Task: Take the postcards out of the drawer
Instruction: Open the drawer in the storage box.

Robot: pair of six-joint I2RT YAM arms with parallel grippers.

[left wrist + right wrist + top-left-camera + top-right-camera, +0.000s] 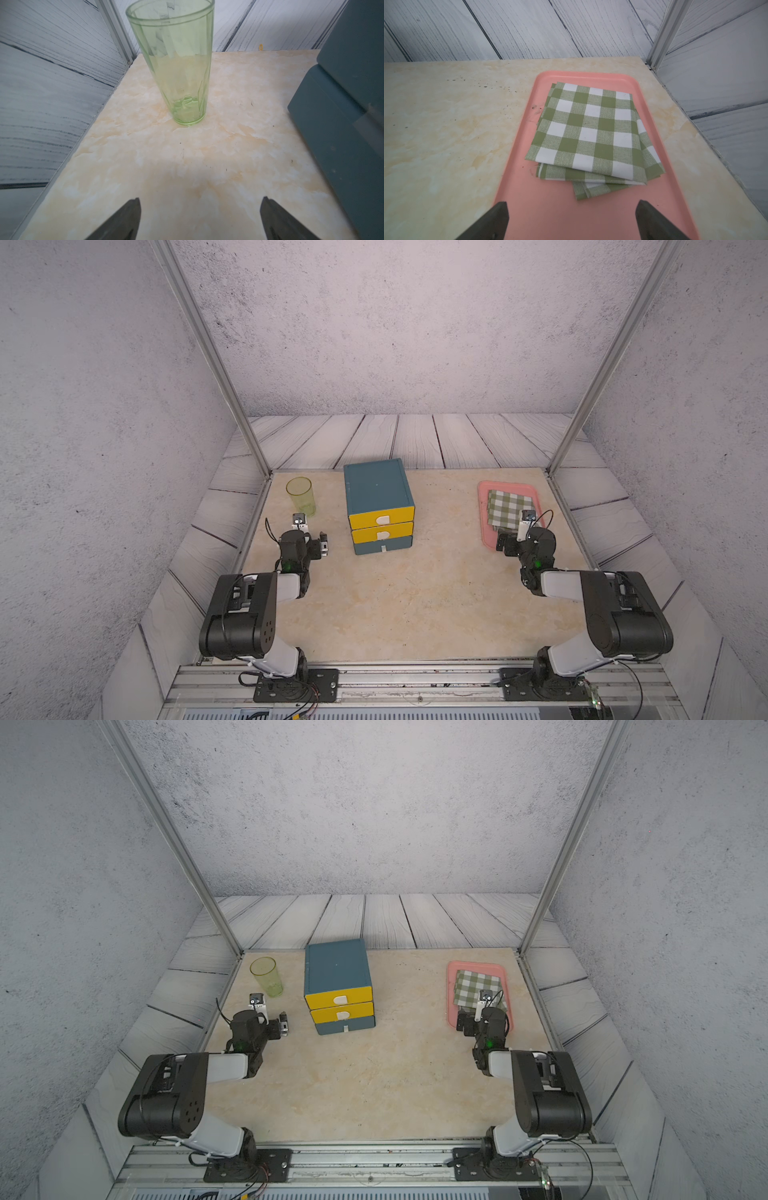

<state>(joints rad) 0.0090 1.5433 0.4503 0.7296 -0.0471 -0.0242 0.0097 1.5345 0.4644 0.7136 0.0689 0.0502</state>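
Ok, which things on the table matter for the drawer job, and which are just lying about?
For the job: drawer unit, all three drawers shut, no postcards in view; left tool and right tool, both open and empty.
Lying about: green glass; pink tray; checked cloth folded on it.

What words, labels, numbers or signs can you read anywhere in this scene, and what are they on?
No text can be read.
Drawer unit: plain blue and yellow, no print.
Green cup: no print.
Pink tray and checked cloth: no print.
Small yellow mark on the wall panel: too small to read.
Postcards: not in view.
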